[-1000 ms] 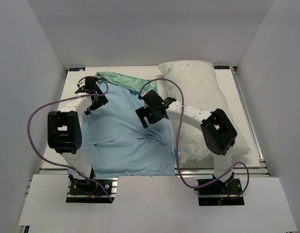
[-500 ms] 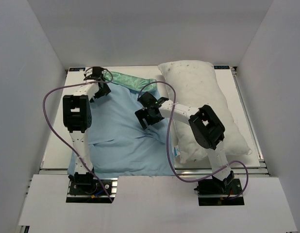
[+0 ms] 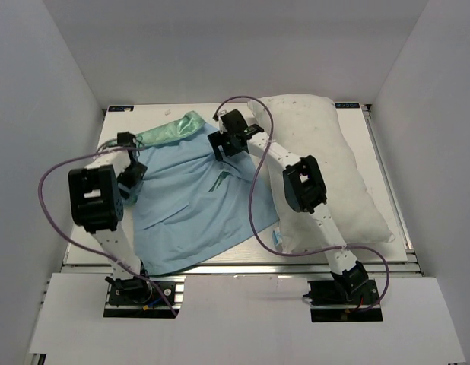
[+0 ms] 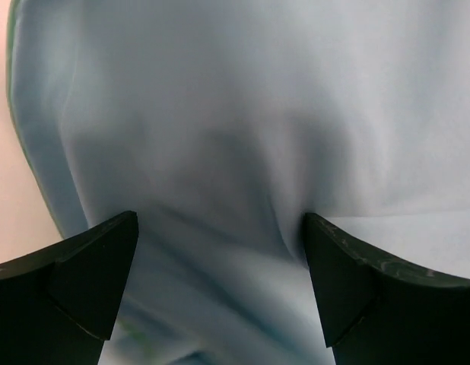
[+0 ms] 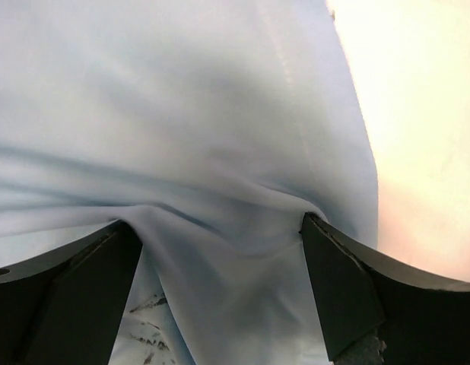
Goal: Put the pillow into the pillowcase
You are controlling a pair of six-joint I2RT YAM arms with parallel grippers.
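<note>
left claw (image 4: 220,220) open, over pillowcase (image 3: 189,205), well left of pillow (image 3: 326,167) | right claw (image 5: 220,224) open on pillowcase, near pillow | pillowcase now lies turned, pulled leftward versus a second ago | pillow outside yet, insertion not begun

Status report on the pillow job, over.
Left gripper and right gripper: jaws open, down on the pillowcase. Pillow lies alongside, not yet inside. Right arm's cable loops over pillowcase.

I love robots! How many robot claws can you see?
2. The left gripper is over the left edge of the pillowcase; the right gripper is over its far edge, beside the pillow. None look hidden.
</note>
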